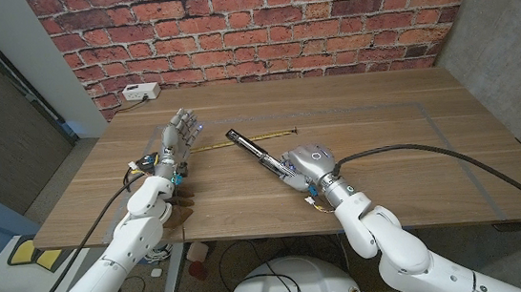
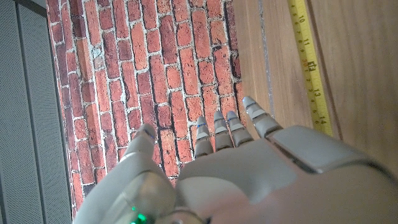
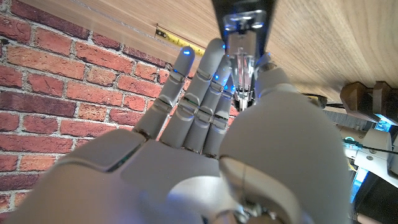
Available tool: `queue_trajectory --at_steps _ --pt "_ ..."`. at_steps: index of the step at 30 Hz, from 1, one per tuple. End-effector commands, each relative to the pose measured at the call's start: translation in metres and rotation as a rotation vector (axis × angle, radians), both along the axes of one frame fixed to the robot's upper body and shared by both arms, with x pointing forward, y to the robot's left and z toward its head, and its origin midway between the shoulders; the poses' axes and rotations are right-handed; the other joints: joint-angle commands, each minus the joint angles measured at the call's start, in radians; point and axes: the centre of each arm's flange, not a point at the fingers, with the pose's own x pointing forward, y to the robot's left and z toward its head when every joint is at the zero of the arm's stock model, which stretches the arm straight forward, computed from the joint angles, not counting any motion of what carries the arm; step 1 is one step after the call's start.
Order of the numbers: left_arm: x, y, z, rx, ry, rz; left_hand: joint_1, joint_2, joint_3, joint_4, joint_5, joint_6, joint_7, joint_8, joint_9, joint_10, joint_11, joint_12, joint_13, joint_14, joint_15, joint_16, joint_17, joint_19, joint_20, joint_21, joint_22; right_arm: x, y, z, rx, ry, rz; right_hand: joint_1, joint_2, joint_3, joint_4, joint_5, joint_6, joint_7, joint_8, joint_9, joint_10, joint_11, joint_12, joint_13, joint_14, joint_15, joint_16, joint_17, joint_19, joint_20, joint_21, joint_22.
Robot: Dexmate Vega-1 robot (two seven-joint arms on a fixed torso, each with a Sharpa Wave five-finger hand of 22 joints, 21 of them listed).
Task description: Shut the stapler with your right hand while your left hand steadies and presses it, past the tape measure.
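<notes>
Two robot hands work apart: the right robot hand [image 1: 306,164] wraps the near end of the long black-and-chrome stapler [image 1: 259,150], held open above the wooden counter [image 1: 385,144], ready to fold it. The left robot hand [image 1: 177,138] waits open beside the yellow tape measure [image 1: 212,145], not yet steadying.

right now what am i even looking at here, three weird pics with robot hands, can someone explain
It is a two-armed robot at a wooden table, each arm ending in a hand. The wide picture looks down from its head; the other two come from cameras on its wrists, so they look turned. An opened black stapler is held above the table, where a yellow tape measure lies stretched out. The right hand is at the stapler's near end, fingers around it. The left hand holds nothing, fingers apart. A white box sits at the far edge.
</notes>
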Motion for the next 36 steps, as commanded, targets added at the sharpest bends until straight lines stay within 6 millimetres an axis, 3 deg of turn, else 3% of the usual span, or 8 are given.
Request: queue_trajectory --at_steps 1,3,5,6,36 --pt "-0.004 -0.019 0.005 -0.012 0.020 -0.003 -0.006 -0.012 -0.007 0.002 0.004 -0.006 -0.010 -0.004 0.005 -0.004 -0.009 0.006 0.007 0.019 0.010 -0.002 0.003 0.045 0.028 0.015 0.008 -0.002 -0.015 0.013 -0.024 -0.002 0.005 0.105 0.113 0.008 -0.004 0.001 0.001 -0.003 -0.003 0.003 0.011 -0.008 0.008 0.010 0.007 -0.004 0.007 0.004 -0.007 -0.029 0.011 0.003" --pt "-0.007 -0.021 0.006 -0.023 0.007 0.037 -0.004 -0.010 -0.004 0.001 0.004 -0.005 -0.007 -0.003 0.005 -0.004 -0.009 0.007 0.007 0.011 -0.001 -0.006 0.003 0.034 0.027 0.009 0.008 -0.002 -0.017 0.015 -0.021 -0.002 0.006 0.105 0.113 0.009 -0.004 0.001 0.002 -0.003 -0.003 0.003 0.012 -0.007 0.008 0.009 0.006 -0.004 0.007 0.005 -0.008 -0.030 0.012 0.003" --pt "-0.008 -0.024 0.006 -0.029 0.002 0.041 0.008 -0.002 0.005 -0.005 0.005 0.002 0.009 0.000 0.006 0.006 -0.005 0.011 0.008 0.003 -0.083 -0.011 0.003 0.012 0.006 -0.003 0.007 -0.003 -0.020 0.016 -0.020 -0.002 0.009 0.105 0.113 0.009 -0.004 0.000 0.003 -0.004 -0.003 0.003 0.010 -0.008 0.008 0.010 0.007 -0.004 0.006 0.006 -0.009 -0.030 0.014 0.003" --pt "-0.009 -0.025 0.007 -0.028 0.004 0.039 0.009 -0.002 0.005 -0.005 0.005 0.003 0.010 0.000 0.006 0.011 -0.003 0.013 0.008 0.002 -0.090 -0.011 0.003 0.011 0.005 -0.004 0.007 -0.004 -0.021 0.017 -0.024 -0.003 0.009 0.104 0.113 0.010 -0.004 0.000 0.002 -0.003 -0.004 0.003 0.011 -0.007 0.008 0.009 0.007 -0.004 0.005 0.006 -0.009 -0.030 0.015 0.003" --pt "-0.026 -0.031 0.011 -0.059 -0.009 0.028 0.008 -0.002 0.007 -0.003 0.004 0.007 0.011 0.000 0.006 0.018 -0.007 0.016 0.011 0.008 -0.080 -0.008 0.005 -0.006 0.010 -0.009 0.008 0.000 -0.029 0.049 -0.009 0.015 0.052 0.101 0.113 0.023 -0.004 -0.009 0.005 -0.001 -0.009 0.005 0.009 -0.002 0.007 0.009 0.007 -0.004 -0.009 0.025 -0.025 -0.029 0.050 -0.002"
